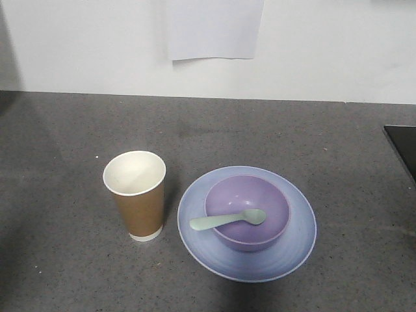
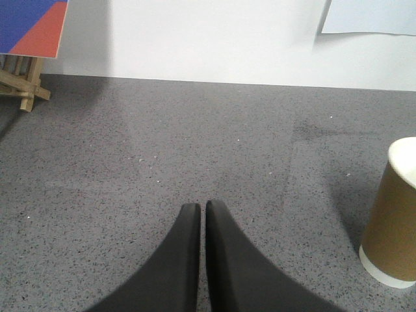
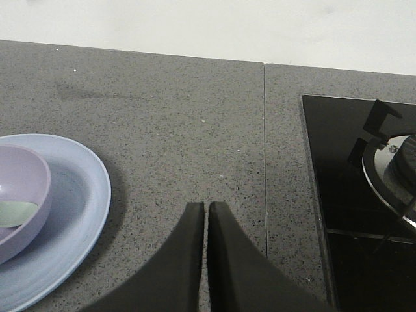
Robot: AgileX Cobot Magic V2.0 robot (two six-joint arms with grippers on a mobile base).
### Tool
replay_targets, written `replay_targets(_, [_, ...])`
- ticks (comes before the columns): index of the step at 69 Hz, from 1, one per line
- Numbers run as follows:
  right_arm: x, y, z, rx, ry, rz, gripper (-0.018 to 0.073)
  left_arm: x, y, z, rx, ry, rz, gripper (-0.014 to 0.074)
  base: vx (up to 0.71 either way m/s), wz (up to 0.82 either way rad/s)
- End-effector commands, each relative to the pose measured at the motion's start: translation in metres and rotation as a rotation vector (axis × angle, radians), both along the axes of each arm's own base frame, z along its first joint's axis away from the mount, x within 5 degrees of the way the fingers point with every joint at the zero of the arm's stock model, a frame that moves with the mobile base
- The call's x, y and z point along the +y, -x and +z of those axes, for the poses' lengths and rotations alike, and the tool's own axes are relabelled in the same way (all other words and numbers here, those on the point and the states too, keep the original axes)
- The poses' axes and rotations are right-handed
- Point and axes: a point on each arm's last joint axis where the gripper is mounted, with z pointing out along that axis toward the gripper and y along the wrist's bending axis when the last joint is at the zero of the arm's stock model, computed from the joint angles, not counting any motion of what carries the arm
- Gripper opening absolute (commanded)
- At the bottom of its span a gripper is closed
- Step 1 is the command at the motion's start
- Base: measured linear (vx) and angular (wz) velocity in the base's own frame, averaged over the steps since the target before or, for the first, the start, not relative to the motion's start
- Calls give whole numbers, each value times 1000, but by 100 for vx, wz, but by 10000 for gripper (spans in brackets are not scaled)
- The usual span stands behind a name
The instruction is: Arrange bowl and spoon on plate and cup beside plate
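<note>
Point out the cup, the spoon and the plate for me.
cup [image 1: 139, 211]: front view, on its brown side wall.
spoon [image 1: 224, 220]: front view, on the handle, lying in the bowl.
plate [image 1: 195, 227]: front view, on the bare blue rim left of the bowl.

The countertop [image 1: 71, 273] is looking like speckled grey stone, matt. The cup [image 1: 138, 195] is showing brown paper with a white inside. The plate [image 1: 247, 260], bowl [image 1: 247, 214] and spoon [image 1: 227, 220] are looking like smooth matt plastic. The stove top [image 3: 351, 195] is showing glossy black glass.
</note>
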Motion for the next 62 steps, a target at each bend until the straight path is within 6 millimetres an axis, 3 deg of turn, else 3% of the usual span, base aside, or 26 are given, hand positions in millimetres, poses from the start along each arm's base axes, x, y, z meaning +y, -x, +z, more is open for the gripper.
replay_targets(1, [-2,-2,14,-89,12,-18,-11,-1,-2,14,-86,7,-14,-8,0,0])
replay_targets(51, [-2,-2,14,-89,8,-17,-11,-2,-2,12,-76,5,-24,-7,0,0])
replay_targets(62, [-2,-2,14,-88,8,-17,-11,-4,2,6,-149,15,-56,-7,0,0])
